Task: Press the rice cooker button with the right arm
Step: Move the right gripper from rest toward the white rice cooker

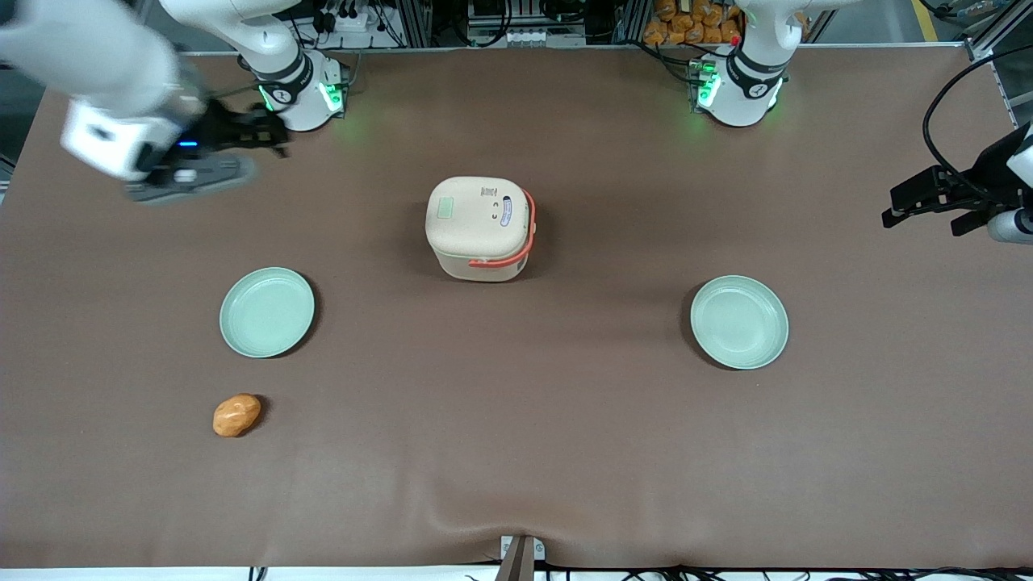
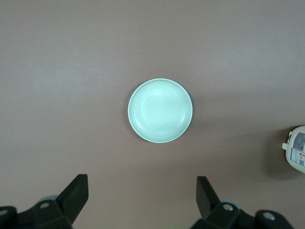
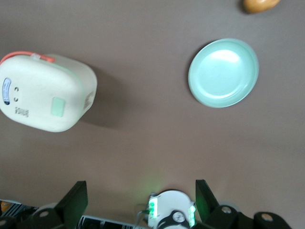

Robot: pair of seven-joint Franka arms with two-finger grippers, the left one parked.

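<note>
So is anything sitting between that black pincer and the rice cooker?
Nothing: the front view shows bare brown table between the pincer, open above the table toward the working arm's end, and the rice cooker.

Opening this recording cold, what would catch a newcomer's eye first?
Probably the cream rice cooker with its coral handle, standing mid-table, the pale green button on its lid. Two mint-green plates flank it nearer the front camera. The right arm's gripper hangs open, well off toward the working arm's end.

One round mint-green plate lies flat on the brown bench, nothing on it. A sliver of the rice cooker (cream body, blue-and-white label visible) shows at the frame edge, well apart from the plate.
</note>
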